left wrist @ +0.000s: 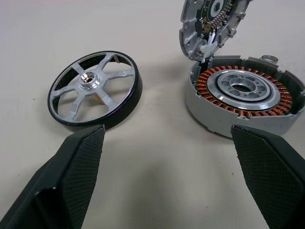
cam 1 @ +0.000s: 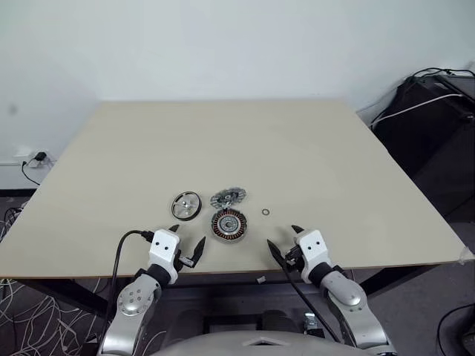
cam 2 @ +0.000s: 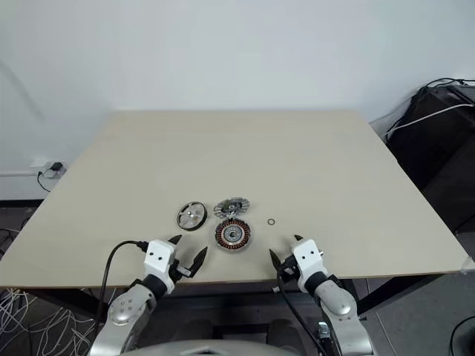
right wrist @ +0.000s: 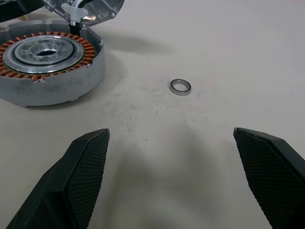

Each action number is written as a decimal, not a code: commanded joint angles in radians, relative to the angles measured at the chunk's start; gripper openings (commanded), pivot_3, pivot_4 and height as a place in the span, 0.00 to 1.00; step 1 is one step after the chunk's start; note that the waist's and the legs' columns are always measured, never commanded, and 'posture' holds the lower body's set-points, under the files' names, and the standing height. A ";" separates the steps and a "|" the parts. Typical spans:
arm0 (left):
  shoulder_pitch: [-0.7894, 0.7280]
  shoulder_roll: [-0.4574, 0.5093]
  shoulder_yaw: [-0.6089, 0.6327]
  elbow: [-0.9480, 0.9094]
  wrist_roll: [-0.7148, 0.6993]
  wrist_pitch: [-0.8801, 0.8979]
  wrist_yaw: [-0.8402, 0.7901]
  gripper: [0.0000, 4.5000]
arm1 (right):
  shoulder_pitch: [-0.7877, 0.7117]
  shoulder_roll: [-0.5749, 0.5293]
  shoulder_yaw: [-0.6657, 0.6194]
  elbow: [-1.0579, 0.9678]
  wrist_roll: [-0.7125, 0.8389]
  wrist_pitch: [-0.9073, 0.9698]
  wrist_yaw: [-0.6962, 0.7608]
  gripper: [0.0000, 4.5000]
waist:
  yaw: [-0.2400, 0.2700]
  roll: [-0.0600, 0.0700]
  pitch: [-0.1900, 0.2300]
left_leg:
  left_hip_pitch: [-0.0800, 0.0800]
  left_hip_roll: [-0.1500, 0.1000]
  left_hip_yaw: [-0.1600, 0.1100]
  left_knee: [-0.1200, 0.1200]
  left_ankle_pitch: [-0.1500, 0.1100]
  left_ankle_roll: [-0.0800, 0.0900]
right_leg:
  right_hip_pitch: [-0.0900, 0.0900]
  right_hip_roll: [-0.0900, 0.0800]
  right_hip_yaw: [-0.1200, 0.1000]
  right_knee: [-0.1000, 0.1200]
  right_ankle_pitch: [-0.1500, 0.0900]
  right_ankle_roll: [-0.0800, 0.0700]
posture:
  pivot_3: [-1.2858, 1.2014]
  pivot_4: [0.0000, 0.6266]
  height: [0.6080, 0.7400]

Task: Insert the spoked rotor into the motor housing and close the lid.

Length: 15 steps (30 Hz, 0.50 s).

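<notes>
The spoked rotor (cam 1: 186, 205), a black-rimmed silver wheel, lies flat on the table, left of the motor housing (cam 1: 228, 224). The round housing shows copper windings (left wrist: 248, 90) and stands uncovered. Its silver lid (cam 1: 228, 197) is hinged up behind it, tilted back. My left gripper (cam 1: 188, 244) hovers open at the table's near edge, just short of the rotor (left wrist: 95, 88). On the other side my right gripper (cam 1: 286, 240) is open too, near the front edge to the right of the housing (right wrist: 47, 67). Neither holds anything.
A small metal ring (cam 1: 266, 213) lies on the table right of the housing, also seen as the ring (right wrist: 180, 87) ahead of the right gripper. The beige table (cam 1: 223, 141) stretches far behind. Black equipment with cables (cam 1: 438, 111) stands at the right.
</notes>
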 commanded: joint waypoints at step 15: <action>-0.017 0.014 -0.008 0.021 0.030 -0.042 0.004 0.99 | -0.012 0.019 -0.004 -0.136 0.020 0.140 -0.014 0.99 | 0.001 0.000 0.000 | 0.000 0.000 0.000 0.000 0.000 0.000 | 0.000 0.000 0.000 0.000 0.001 -0.001 | 0.52 0.00 1.00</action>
